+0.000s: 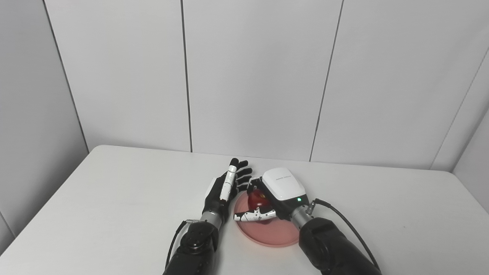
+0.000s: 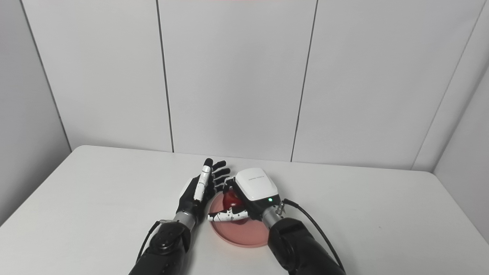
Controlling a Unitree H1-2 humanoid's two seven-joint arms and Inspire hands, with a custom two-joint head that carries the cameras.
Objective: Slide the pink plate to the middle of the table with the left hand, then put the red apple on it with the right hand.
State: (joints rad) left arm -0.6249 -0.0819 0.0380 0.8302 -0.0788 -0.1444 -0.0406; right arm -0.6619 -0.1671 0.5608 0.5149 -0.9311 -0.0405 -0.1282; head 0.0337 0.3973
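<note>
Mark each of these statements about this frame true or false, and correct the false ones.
1. The right hand is closed around the red apple. True.
2. The apple is over the pink plate. True.
3. The left hand grips the plate's rim. False: it is open, fingers spread, beside the plate.
4. The plate lies at the table's far left corner. False: it lies near the middle of the white table, towards the front.
5. A second apple waits on the table. False: only one shows.
</note>
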